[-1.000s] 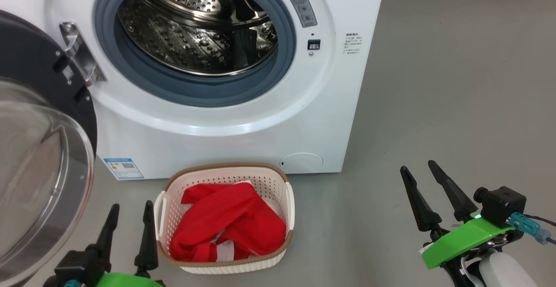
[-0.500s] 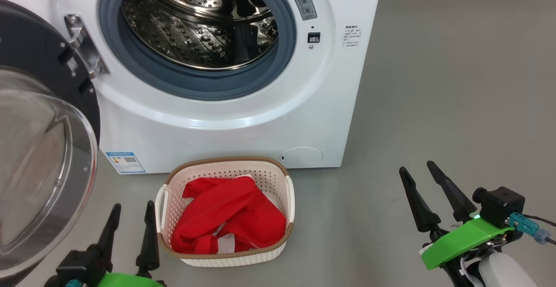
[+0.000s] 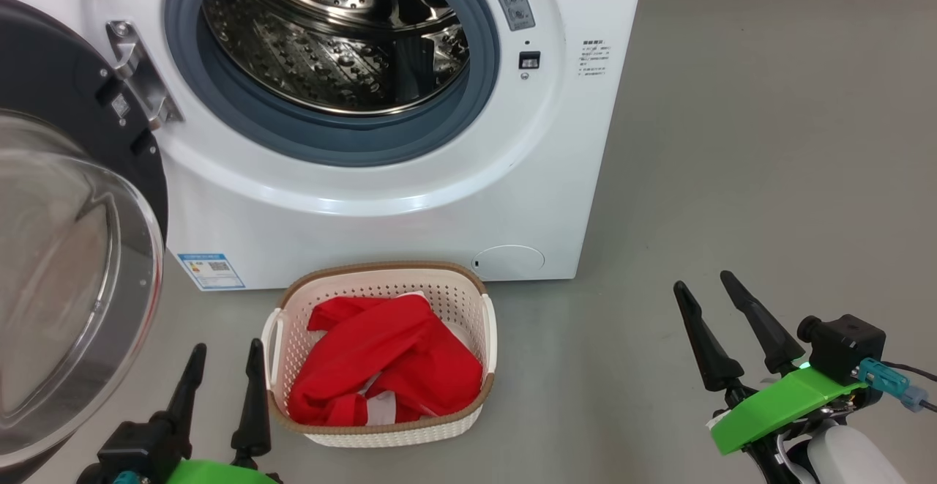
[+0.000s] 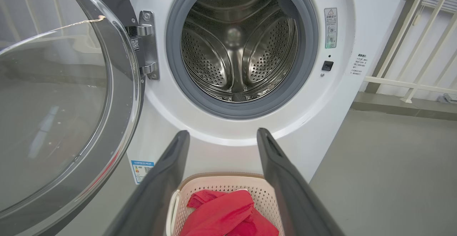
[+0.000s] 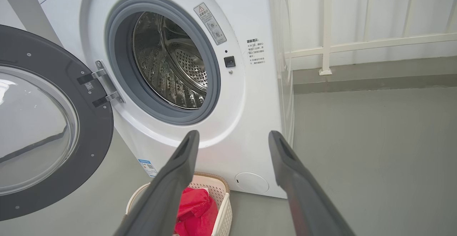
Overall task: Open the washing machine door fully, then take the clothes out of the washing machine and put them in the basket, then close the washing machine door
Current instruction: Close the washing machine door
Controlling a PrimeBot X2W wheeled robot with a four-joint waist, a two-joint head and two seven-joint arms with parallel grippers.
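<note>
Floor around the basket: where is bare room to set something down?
Bare floor: between the basket and right gripper, and right of the washing machine. Crowded: between the open door, left gripper and basket.

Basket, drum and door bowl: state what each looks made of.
Basket: looks like moulded cream plastic, matt, punched with rows of holes; brown woven-look rim. Drum: probably stainless steel, shiny with reflections, perforated. Door bowl: clear and glossy, glass or clear plastic; cannot tell which.
</note>
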